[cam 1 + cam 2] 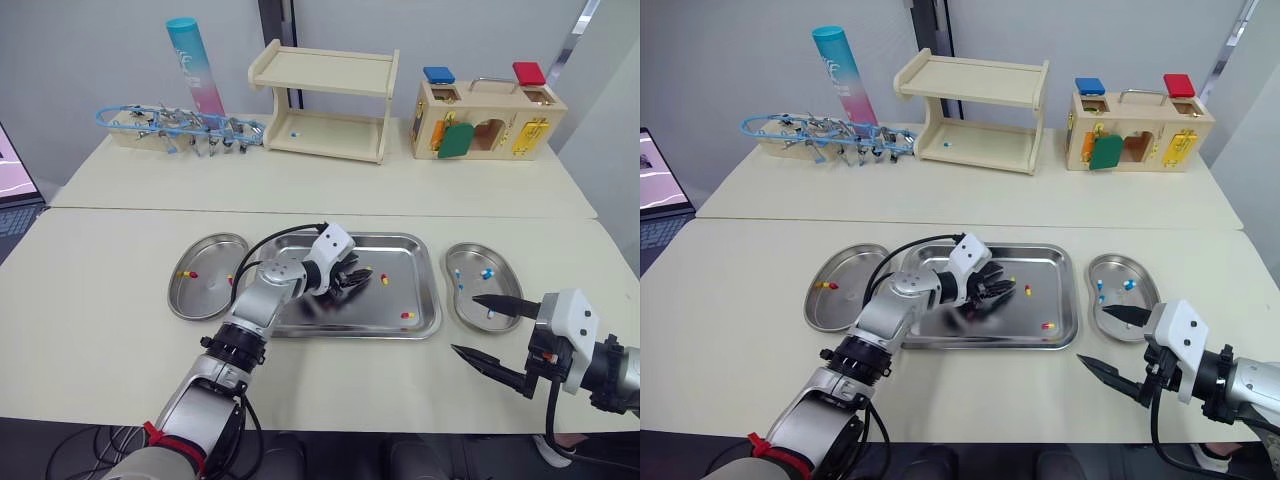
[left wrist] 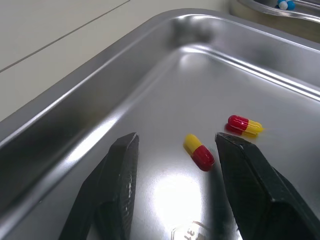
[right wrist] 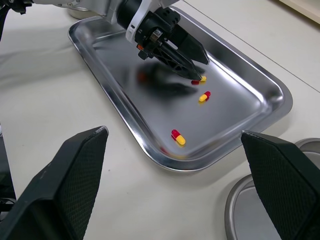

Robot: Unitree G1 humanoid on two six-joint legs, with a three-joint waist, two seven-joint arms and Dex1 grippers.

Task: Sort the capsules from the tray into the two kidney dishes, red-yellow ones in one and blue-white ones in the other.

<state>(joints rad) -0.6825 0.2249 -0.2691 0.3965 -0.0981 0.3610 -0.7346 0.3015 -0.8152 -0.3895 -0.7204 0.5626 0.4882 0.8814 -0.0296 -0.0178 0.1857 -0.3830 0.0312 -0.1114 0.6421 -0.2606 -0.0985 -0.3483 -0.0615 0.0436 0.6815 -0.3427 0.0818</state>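
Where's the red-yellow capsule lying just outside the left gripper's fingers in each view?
Left eye: capsule mid-tray, just right of the left gripper.
Right eye: same spot.
Left wrist: just past one finger, at.
Right wrist: mid-tray, beside the gripper's tips.
Shared landmark: the steel tray.

One tray (image 1: 400, 258), three capsules (image 3: 178, 137) inside, two kidney dishes (image 1: 205, 292)

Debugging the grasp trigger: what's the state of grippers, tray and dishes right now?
left gripper: open, straddling a red-yellow capsule lying in the tray.
right gripper: open, holding nothing, near the right dish.
tray: holds three red-yellow capsules.
left dish: holds a sorted red-yellow capsule.
right dish: holds blue-white capsules.
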